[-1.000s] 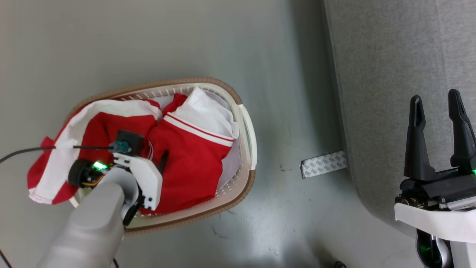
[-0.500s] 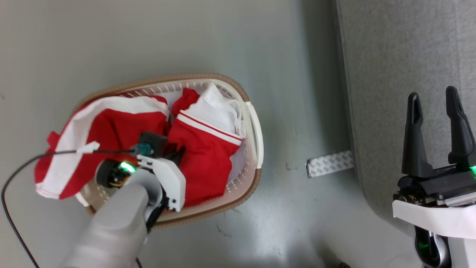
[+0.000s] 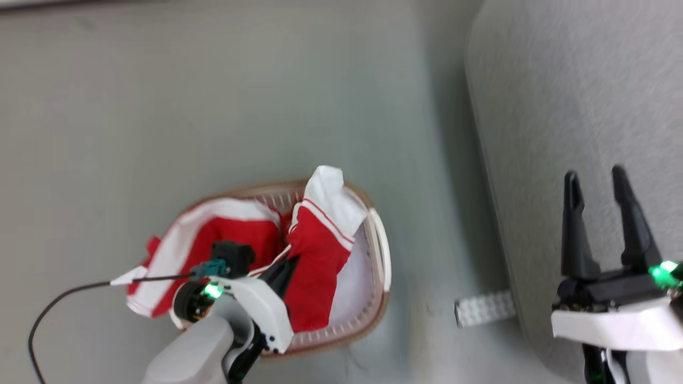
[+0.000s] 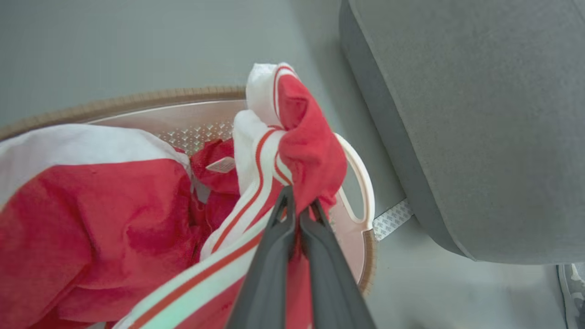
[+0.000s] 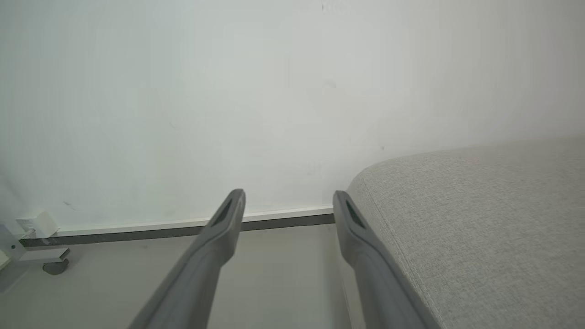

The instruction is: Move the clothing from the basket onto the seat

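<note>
Since a second ago, the left gripper (image 3: 280, 269) has hauled one piece of the clothing (image 3: 317, 250) up from the basket (image 3: 380, 250).
Head view: the rest stays in the basket, and the right gripper (image 3: 595, 176) hangs over the seat (image 3: 560, 96), probably to receive. Left wrist view: the fingers are clamped on a red fold, so the cloth lifts clear. Right wrist view: the fingers are spread, with the seat beside them.

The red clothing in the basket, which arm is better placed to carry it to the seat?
Left. The left claw is shut on the clothing above the basket. The right claw hangs open by the seat, apart from the clothing.
</note>
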### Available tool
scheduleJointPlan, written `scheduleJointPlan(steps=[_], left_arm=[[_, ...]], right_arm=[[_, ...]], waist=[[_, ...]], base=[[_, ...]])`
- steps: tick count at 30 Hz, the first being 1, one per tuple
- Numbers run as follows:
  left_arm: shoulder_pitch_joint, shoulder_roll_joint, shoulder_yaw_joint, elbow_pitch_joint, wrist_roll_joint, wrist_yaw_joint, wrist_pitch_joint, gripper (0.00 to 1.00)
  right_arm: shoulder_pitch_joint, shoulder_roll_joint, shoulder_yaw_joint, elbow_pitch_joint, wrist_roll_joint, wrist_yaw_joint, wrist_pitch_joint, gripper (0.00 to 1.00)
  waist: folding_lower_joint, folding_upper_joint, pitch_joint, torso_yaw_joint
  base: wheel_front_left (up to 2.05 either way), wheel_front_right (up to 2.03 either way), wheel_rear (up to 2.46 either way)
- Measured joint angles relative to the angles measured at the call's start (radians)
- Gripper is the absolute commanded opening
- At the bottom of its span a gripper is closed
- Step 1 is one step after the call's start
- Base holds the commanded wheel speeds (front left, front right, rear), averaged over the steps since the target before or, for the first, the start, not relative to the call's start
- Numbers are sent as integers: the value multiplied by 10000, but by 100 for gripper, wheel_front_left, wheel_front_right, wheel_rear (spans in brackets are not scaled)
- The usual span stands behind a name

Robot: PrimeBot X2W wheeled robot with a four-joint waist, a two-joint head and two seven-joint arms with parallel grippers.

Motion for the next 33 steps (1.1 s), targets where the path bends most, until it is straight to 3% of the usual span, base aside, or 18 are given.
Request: scheduleJointPlan(steps=[6,15,20,28,33], left_arm=[[394,307,142,-949,-364,100,38,0],[655,986,479,-3576,-696,930,704,0],[973,1181,920,-5402,-1476,1200,1187,0],[1240,1396,1032,-7308,-1643,1935,1595,0],[1380,1415,798,-8065,-1588,2119,1850,0]], right_arm=[[680,-2,17,395,4,0,0,100],[1429,-8,167,742,-295,0,0,100],[1561,-6,844,855,-986,0,0,100],[1518,-6,2623,1285,-2151,0,0,100],[1153,2,3254,1620,-2313,0,0,100]], waist=[[-1,0,-1515,285],[-2,0,-3412,722],[-3,0,-4109,934],[-2,0,-4798,1178],[-3,0,-5027,1253]], base=[[0,0,0],[0,0,0],[0,0,0],[0,0,0],[0,0,0]])
